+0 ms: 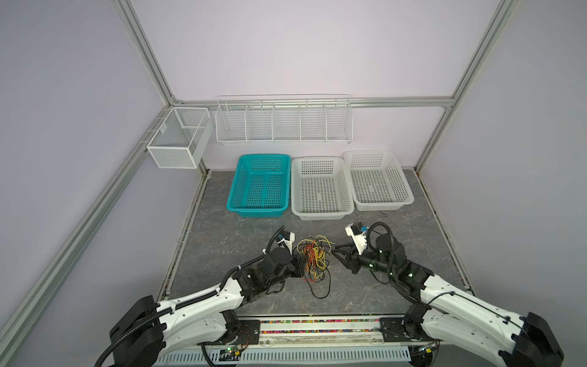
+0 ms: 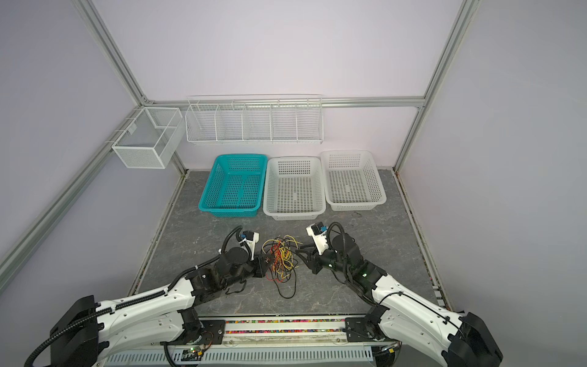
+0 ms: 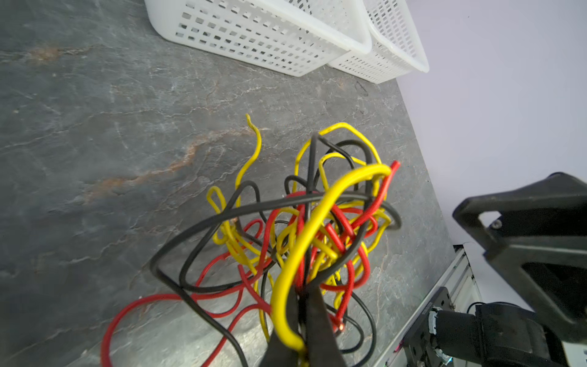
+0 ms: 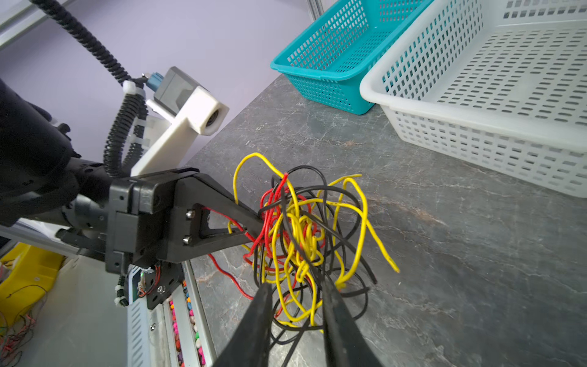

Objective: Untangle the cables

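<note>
Left gripper (image 1: 301,266) is clamped tight on a yellow loop of the cables (image 1: 313,258), at the left side of the tangle. The left wrist view shows its fingers (image 3: 320,317) pressed together on that wire (black and red strands crowd the same spot; can't tell if they're pinched too).

The cables are one knot of black, yellow and red wire, mid-table (image 1: 241,228), between the two grippers. A black loop trails toward the near edge.

Right gripper (image 1: 335,250) sits just right of the knot, its fingers (image 4: 260,314) parted with a clear gap. In the right wrist view yellow and black strands run through that gap, and nothing is clamped.

Room: there is bare table to the left, right and near side of the knot. The teal basket (image 1: 259,186) and the white baskets (image 1: 320,190) line the far side, well apart from the wires.

Both top views give the arms, baskets and table edges, but the finger gaps are too small to read there; only the wrist views settle them. The right wrist view also shows the left gripper's tips buried in the knot's left side.
</note>
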